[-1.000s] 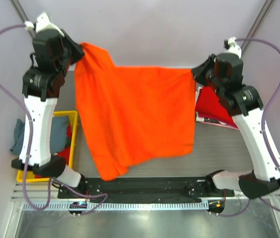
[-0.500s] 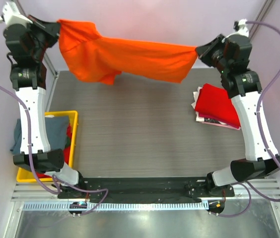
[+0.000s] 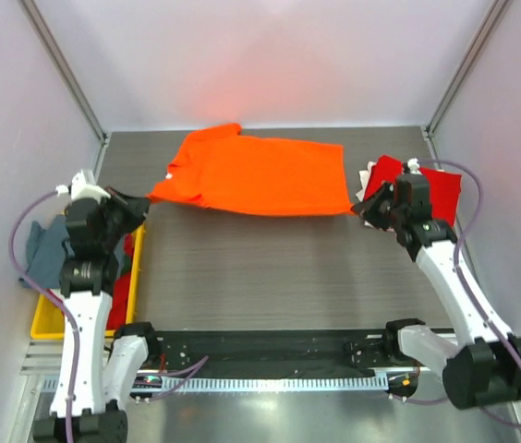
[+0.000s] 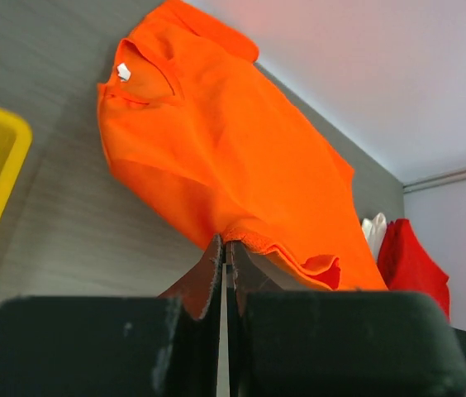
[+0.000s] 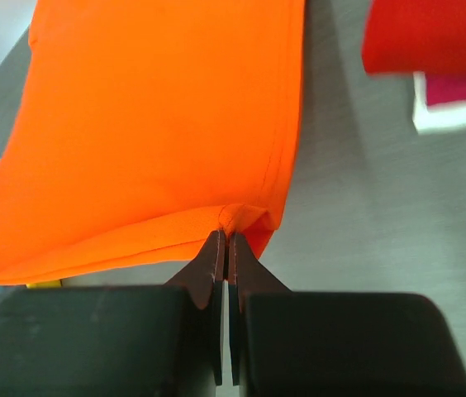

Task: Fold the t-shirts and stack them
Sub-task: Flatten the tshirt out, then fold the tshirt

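Note:
The bright orange t-shirt (image 3: 251, 173) is held up spread over the far half of the table, collar toward the left. My left gripper (image 3: 146, 199) is shut on its near left edge; in the left wrist view (image 4: 225, 241) the hem is pinched between the tips. My right gripper (image 3: 357, 209) is shut on its near right corner, as the right wrist view (image 5: 226, 233) shows. The orange shirt (image 5: 150, 116) stretches away from the jaws. A folded deep red t-shirt (image 3: 427, 185) lies at the right on white and pink ones (image 5: 452, 112). A grey-blue t-shirt (image 3: 48, 251) hangs over the yellow bin.
The yellow bin (image 3: 48, 323) stands at the left edge by the left arm, with red cloth (image 3: 124, 288) in it. The black rail (image 3: 270, 349) with the arm bases runs along the near edge. Walls close in the back and sides.
Both arms have swung down and toward the near side, lowering the orange shirt toward the table. Both grippers stay shut on it.

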`<state>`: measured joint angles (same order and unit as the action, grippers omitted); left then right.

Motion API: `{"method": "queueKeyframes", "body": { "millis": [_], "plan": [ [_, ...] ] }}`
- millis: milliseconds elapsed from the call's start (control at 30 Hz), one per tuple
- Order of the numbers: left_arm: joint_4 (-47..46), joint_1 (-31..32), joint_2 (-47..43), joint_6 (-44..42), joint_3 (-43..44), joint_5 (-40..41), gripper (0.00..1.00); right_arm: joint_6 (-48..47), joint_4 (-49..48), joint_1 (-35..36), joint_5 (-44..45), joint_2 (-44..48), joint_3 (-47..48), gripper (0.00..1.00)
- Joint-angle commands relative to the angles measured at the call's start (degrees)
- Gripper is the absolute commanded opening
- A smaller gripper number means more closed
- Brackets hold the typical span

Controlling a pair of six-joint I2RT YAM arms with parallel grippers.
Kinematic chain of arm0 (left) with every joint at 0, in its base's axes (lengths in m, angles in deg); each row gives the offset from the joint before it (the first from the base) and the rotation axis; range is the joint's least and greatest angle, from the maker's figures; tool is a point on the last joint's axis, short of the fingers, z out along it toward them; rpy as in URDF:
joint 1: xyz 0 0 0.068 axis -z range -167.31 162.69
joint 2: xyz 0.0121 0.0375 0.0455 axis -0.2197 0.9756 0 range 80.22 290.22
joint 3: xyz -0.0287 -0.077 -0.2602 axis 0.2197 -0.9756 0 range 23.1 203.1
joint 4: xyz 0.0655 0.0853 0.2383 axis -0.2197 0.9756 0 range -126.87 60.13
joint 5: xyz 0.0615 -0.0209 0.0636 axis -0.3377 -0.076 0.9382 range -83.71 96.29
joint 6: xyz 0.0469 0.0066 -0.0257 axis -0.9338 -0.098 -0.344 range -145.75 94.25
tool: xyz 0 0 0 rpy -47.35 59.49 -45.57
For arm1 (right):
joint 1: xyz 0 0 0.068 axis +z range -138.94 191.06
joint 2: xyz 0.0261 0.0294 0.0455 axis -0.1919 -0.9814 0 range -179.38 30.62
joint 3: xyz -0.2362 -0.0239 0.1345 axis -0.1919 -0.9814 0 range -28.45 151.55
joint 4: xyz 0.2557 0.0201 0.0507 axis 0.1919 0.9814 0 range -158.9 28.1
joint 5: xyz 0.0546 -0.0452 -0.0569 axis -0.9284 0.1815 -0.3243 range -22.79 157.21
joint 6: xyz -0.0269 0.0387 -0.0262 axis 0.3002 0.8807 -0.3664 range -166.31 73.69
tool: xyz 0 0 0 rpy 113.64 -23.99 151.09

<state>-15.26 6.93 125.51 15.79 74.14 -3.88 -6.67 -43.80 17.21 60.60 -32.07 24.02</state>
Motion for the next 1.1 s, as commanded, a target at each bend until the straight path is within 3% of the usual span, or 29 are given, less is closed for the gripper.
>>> {"method": "queueKeyframes", "body": {
  "millis": [0, 133, 233, 500, 667, 1067],
  "plan": [
    [4.0, -0.3, -7.5, -1.5, -6.2, 1.7, 0.00, 1.6, -3.3, -0.2, -2.5, 8.1, -6.5, 0.01],
    [13.7, -0.2, -17.3, 2.2, -11.6, 4.4, 0.01, 2.7, -1.0, -0.2, -3.2, 15.4, -17.3, 0.01],
    [17.6, -0.1, -19.8, 7.5, -15.6, 3.7, 0.00, 4.7, 1.7, -0.1, -4.5, 20.1, -22.6, 0.01],
    [15.6, -0.1, -19.9, 12.3, -21.0, 2.0, 0.00, 5.5, 6.0, -0.3, -2.5, 27.1, -28.1, 0.01],
    [12.2, 0.0, -17.0, 9.0, -19.6, 2.9, 0.00, 3.7, 5.7, -0.2, -0.9, 22.8, -27.8, 0.01],
    [6.2, 0.0, 1.6, -0.3, -13.2, -0.5, 0.00, 2.2, 0.1, -0.2, 0.6, 16.3, -26.7, 0.01]
  ]
}}
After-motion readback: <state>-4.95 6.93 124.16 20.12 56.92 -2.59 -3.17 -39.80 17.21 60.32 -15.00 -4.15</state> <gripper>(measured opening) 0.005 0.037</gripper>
